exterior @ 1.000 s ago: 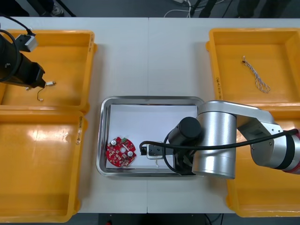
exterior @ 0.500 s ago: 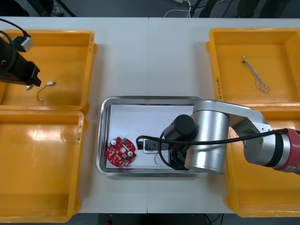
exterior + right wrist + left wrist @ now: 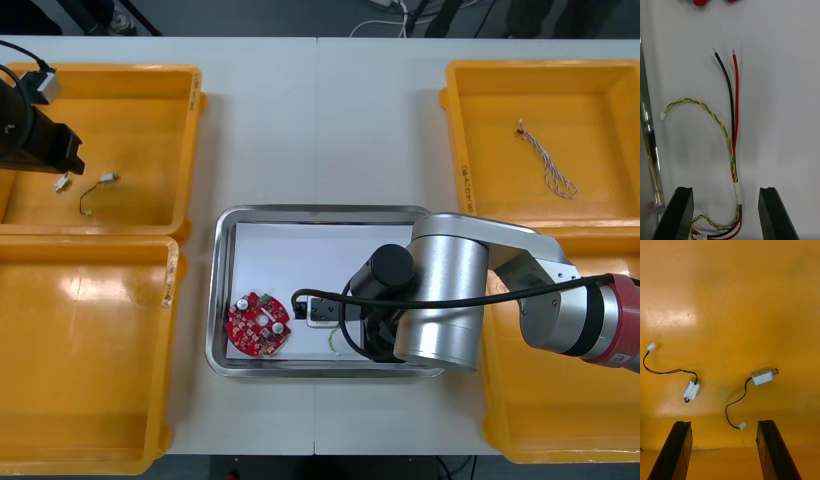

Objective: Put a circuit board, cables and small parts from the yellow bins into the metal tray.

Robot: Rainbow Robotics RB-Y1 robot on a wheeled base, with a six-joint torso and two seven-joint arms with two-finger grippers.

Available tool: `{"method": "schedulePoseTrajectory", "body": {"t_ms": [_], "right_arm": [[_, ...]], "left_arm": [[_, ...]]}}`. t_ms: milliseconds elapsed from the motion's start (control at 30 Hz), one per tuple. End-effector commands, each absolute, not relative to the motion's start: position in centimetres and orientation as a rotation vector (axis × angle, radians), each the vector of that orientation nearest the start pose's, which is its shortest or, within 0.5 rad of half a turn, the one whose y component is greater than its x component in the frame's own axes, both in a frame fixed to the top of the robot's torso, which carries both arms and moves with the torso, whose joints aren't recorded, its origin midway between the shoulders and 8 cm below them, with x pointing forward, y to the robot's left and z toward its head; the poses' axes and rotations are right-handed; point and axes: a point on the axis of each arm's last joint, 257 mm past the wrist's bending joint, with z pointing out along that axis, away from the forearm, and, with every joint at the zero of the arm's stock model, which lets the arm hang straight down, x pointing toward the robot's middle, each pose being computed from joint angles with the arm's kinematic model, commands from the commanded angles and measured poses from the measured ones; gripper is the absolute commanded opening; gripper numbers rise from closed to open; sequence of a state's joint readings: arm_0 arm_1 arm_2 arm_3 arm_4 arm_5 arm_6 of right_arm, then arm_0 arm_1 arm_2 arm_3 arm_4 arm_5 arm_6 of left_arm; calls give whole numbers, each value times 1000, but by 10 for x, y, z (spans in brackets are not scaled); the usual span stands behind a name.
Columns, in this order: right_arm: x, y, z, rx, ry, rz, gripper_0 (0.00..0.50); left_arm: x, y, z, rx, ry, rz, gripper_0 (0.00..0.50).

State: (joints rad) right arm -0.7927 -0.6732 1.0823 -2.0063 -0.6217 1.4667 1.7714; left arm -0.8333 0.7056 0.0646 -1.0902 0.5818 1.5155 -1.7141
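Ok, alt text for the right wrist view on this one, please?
The right gripper, fingers open, hovers over a cable bundle lying on the white inside of the metal tray: a red and a black wire plus a twisted yellow-green pair, running out from between the fingers. The edge of a red circuit board lies beyond the wire ends.

From above we look steeply down on the table, with the tray toward 6 o'clock. Our right wrist camera sits close over the tray floor, sharing its cables. Our left sits close over the 10 o'clock bin, sharing two parts.
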Motion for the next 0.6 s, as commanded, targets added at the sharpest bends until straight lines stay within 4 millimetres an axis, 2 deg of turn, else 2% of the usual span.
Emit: {"method": "schedulePoseTrajectory", "body": {"t_ms": [33,200,333,600], "right_arm": [[386,-60,-288,-2016,1868,-355,500],[392,-67,-275,-1985,1909,-388,500],[395,-71,-261,-1960,1952,-407,500],[401,-76,-210,-1886,2082,-379,500]], "left_arm": [[595,431,-125,299,2552,198,500],[599,444,-133,322,2552,223,500],[600,446,-136,318,2557,221,500],[602,451,-148,304,2557,203,500]]}}
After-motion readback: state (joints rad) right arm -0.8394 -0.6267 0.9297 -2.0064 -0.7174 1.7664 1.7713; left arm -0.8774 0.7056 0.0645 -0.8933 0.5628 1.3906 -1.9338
